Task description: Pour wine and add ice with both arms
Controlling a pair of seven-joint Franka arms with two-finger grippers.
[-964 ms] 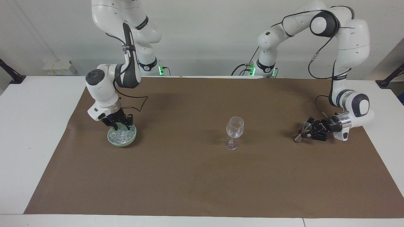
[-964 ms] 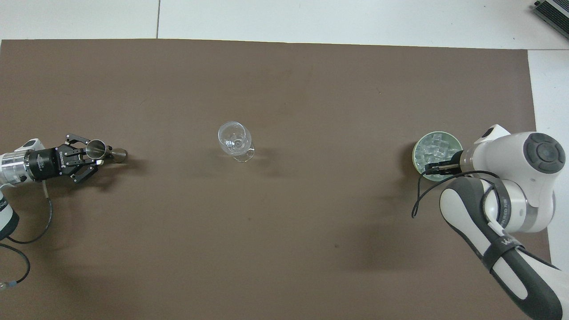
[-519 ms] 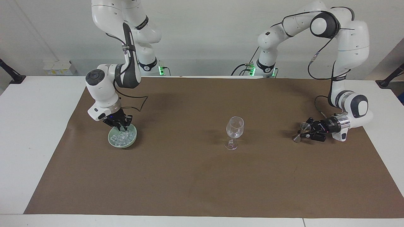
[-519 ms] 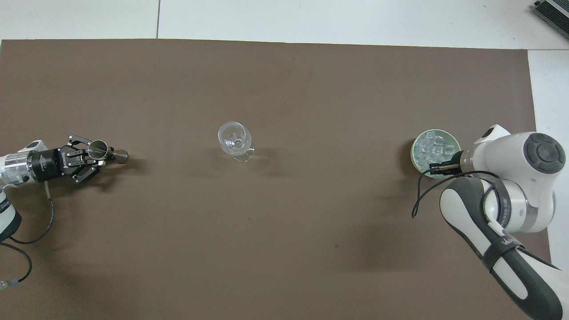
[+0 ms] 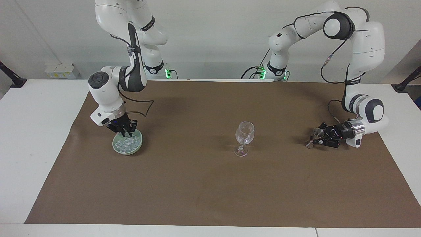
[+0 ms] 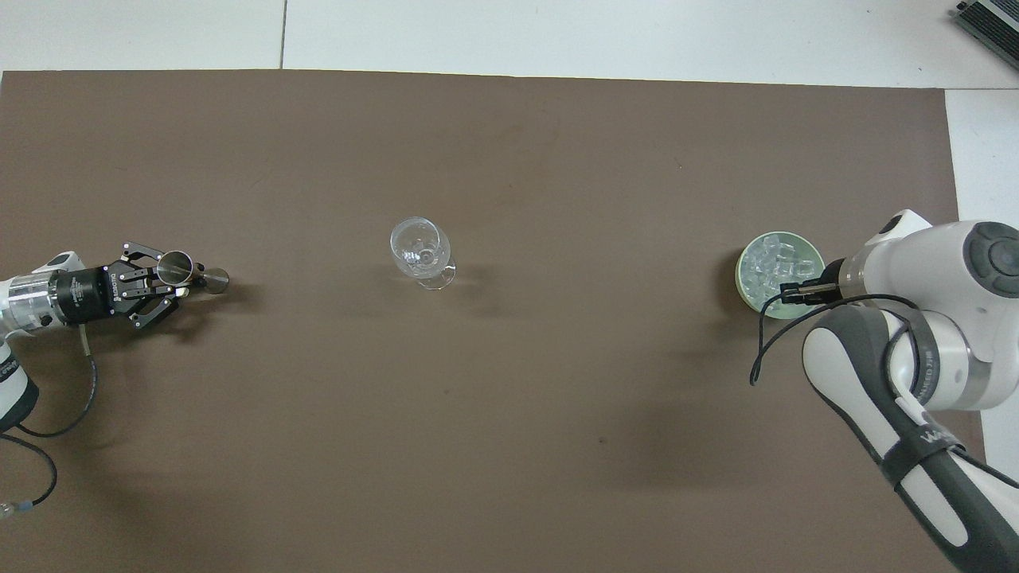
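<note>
A clear stemmed wine glass (image 5: 244, 133) (image 6: 415, 253) stands upright at the middle of the brown mat. Toward the right arm's end sits a pale green bowl (image 5: 115, 145) (image 6: 741, 274) heaped with ice (image 5: 129, 143) (image 6: 768, 264). My right gripper (image 5: 126, 133) (image 6: 784, 293) hangs shut just over the ice at the bowl's robot-side rim. Whether a cube is pinched cannot be seen. Toward the left arm's end, my left gripper (image 5: 318, 137) (image 6: 171, 274) lies low and level, shut on a small metal jigger (image 5: 314, 137) (image 6: 177, 268). The wine is out of view.
A loose black cable (image 5: 144, 110) (image 6: 764, 342) hangs from the right wrist beside the bowl. The mat (image 5: 210, 184) covers most of the white table (image 5: 29, 131). Small white boxes (image 5: 59, 69) sit by the wall past the right arm's end.
The right gripper's fingers closed among the ice, then it lifted slightly off the heap. The left gripper and the jigger have hardly moved. The glass stayed put.
</note>
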